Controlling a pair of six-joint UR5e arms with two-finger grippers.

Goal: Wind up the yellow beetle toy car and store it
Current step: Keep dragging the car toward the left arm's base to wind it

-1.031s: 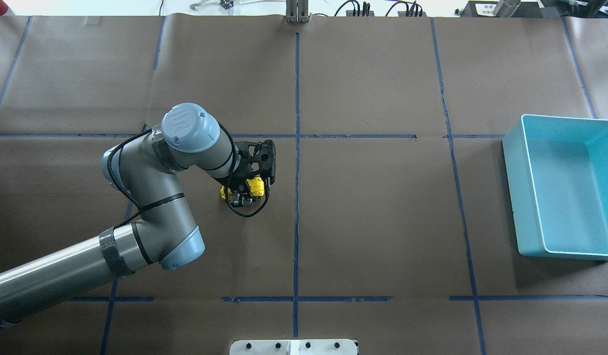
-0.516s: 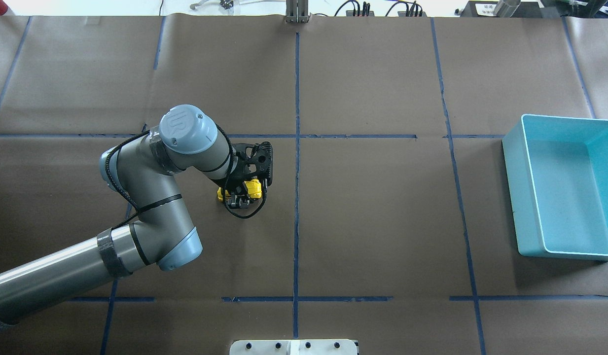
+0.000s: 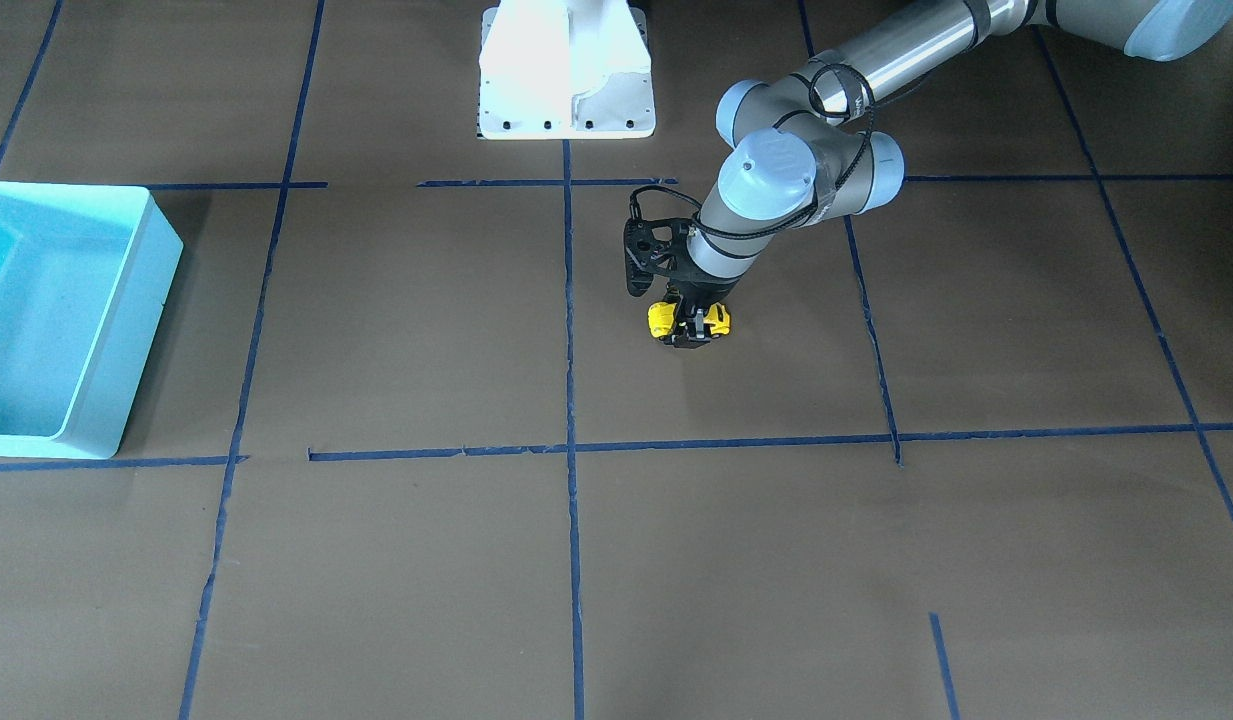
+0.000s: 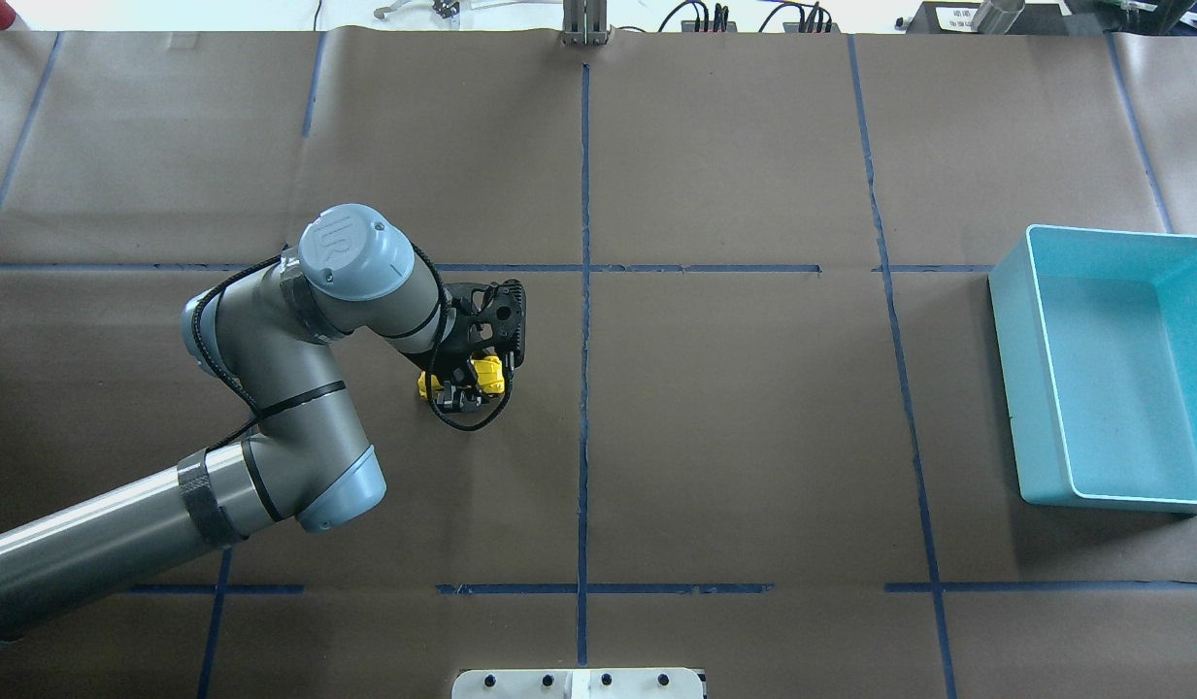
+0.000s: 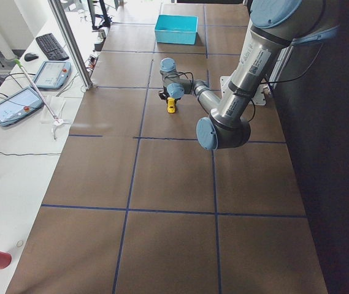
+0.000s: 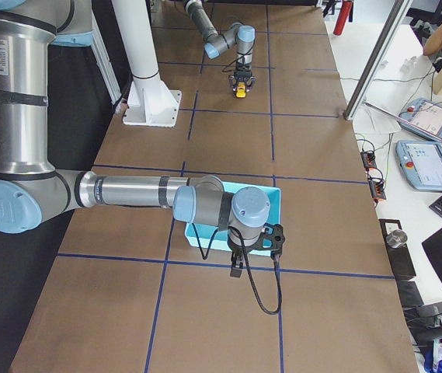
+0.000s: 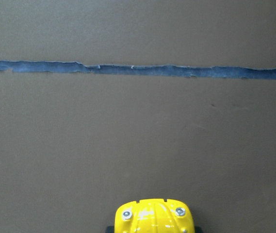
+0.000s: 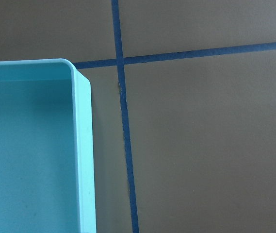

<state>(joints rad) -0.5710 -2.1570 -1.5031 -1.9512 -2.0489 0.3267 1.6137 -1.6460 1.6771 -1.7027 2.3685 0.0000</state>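
The yellow beetle toy car (image 4: 488, 374) is pinched across its middle between the left gripper (image 4: 459, 391) fingers, with its yellow ends sticking out on either side of them. The blue joint cap (image 4: 353, 248) above reads "UR". The right gripper (image 6: 236, 270) hangs beside the light blue bin (image 6: 259, 189), and I cannot tell how its fingers stand.

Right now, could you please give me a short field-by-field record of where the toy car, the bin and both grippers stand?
Car: yellow beetle toy car, between the fingers of the left gripper
Left gripper: pointing down, shut on the car
Car height: on or just above the table; cannot tell which
Bin: light blue bin, at the robot's right end of the table, nothing visible inside
Right gripper: right gripper, beside the bin; open or shut cannot be told
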